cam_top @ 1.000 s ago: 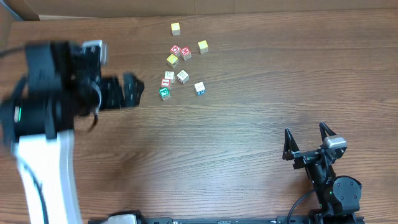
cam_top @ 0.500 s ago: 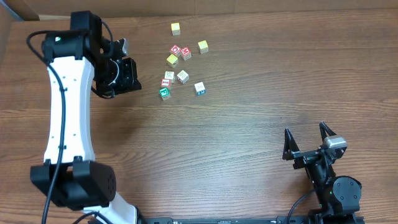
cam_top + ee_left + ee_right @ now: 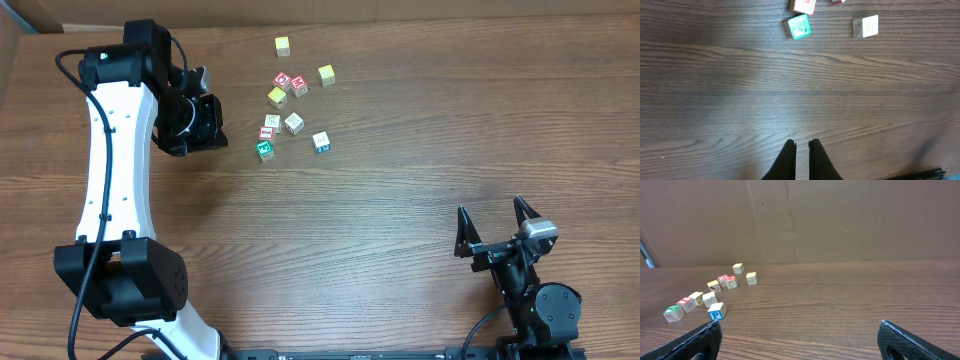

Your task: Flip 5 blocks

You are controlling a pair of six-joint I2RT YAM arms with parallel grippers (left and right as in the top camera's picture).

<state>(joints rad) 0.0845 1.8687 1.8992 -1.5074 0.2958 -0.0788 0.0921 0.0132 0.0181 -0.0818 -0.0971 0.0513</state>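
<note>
I had the left gripper [image 3: 214, 128] in the upper left of the overhead frame, hovering over the table [image 3: 380, 230] just left of the cluster. Its jaws were pressed together with nothing between them. In the left wrist view the fingertips [image 3: 789, 158] almost met at the bottom edge, over bare wood.

The five pale blocks [image 3: 293, 122] lay in the upper middle of the overhead frame, all resting on the table and none held. The green block [image 3: 264, 150] sat at the lower left of the group, nearest the left gripper but clear of it. A red-bordered block [image 3: 267, 133] lay just above it, with a whitish block [image 3: 272, 121] close against that one. The blue block [image 3: 321, 142] sat at the lower right of the group, a little apart. In the left wrist view the green block showed near the top edge, well away from the fingertips.

Farther up the frame I could see two red blocks [image 3: 283, 80] side by side and three yellow blocks [image 3: 326, 74] scattered around them.

The right gripper [image 3: 492, 226] stayed parked at the lower right of the overhead frame, jaws spread wide and empty, well apart from every block. Its own camera looked across the table toward a cardboard wall [image 3: 840, 220], with the blocks small at the left.
</note>
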